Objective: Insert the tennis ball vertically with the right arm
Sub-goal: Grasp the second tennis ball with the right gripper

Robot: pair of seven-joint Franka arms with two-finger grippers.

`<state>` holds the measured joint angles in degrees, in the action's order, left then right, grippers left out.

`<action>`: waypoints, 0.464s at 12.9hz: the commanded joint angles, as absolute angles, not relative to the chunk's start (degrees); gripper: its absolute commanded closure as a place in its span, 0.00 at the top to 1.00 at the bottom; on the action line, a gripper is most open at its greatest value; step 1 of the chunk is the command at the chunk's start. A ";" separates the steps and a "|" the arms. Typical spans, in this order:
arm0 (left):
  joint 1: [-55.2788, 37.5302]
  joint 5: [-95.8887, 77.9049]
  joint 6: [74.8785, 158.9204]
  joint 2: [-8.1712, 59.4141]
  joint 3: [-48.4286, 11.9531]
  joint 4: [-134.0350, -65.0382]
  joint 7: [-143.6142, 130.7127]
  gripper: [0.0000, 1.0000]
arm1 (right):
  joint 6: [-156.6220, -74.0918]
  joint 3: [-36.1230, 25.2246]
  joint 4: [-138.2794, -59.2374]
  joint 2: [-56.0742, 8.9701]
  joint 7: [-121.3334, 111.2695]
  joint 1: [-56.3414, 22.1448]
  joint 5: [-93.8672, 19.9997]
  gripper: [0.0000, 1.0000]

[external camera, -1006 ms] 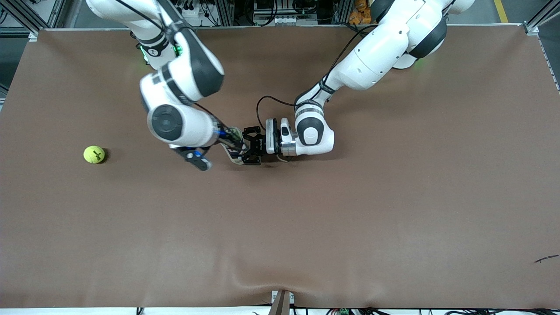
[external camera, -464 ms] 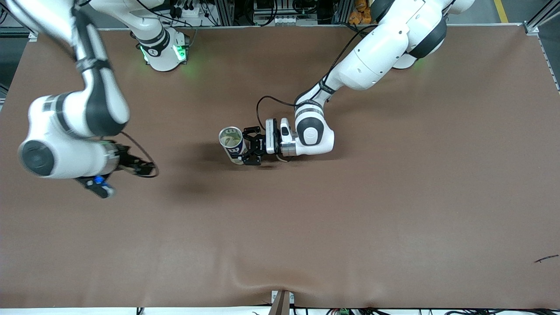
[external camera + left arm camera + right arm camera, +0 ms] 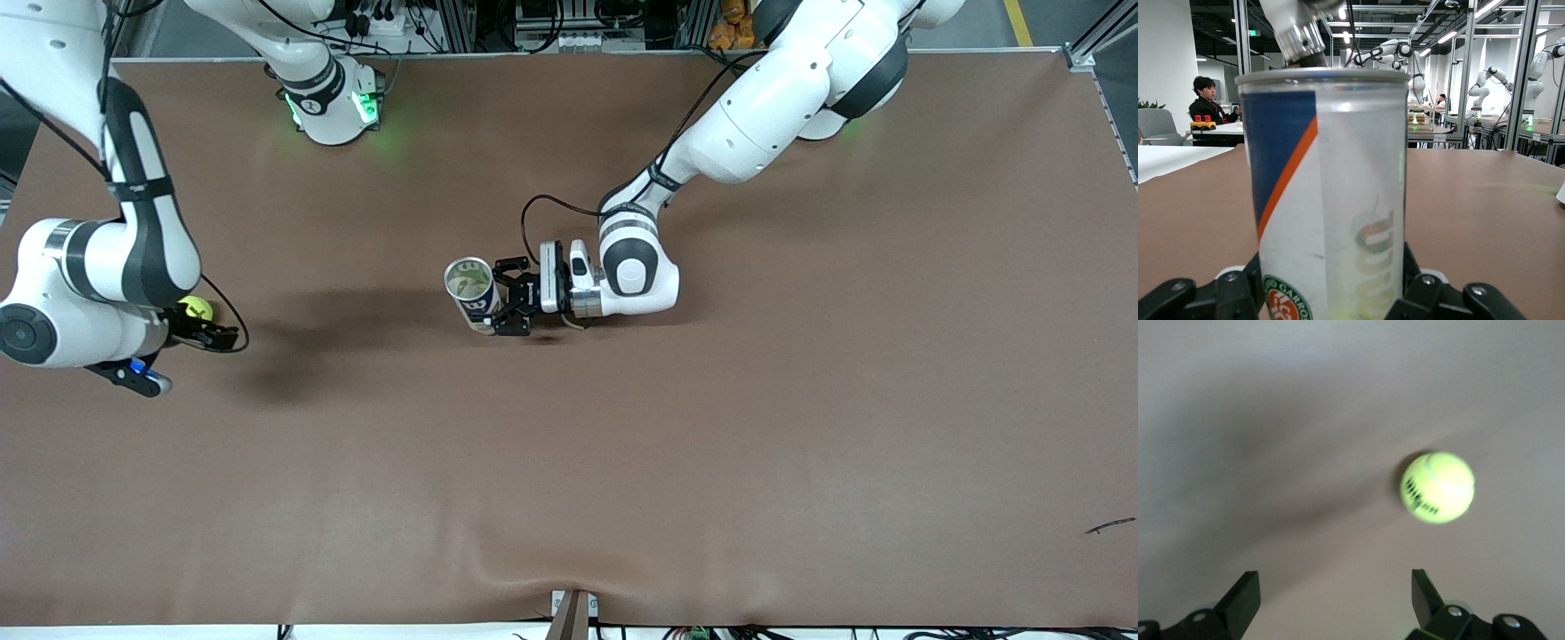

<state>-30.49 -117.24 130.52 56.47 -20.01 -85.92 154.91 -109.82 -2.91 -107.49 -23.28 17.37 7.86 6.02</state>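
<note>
Brown cloth covers the table (image 3: 622, 462), and nothing on its near part has changed. At the right arm's end lies the tennis ball (image 3: 197, 308), half hidden under the right gripper (image 3: 213, 338). That gripper hangs over the ball with its fingers (image 3: 1245, 599) spread wide and holding nothing. One second ago it was at the can in the middle; half a second ago it was already over this end, and now it has come closer over the ball. In the middle the can (image 3: 471, 293) stands upright, mouth up, as before. The left gripper (image 3: 508, 307) stays clamped on its side and has not moved.
</note>
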 commanded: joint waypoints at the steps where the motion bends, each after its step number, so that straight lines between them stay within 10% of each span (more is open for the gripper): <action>1: -30.94 -118.04 130.87 57.13 -19.78 -85.08 156.36 0.75 | -115.20 -1.58 -111.79 -22.32 8.99 14.83 7.47 1.00; 6: -30.94 -117.86 130.87 57.13 -19.78 -85.25 156.45 0.75 | -122.41 -1.41 -117.76 -25.74 3.17 20.30 7.29 1.00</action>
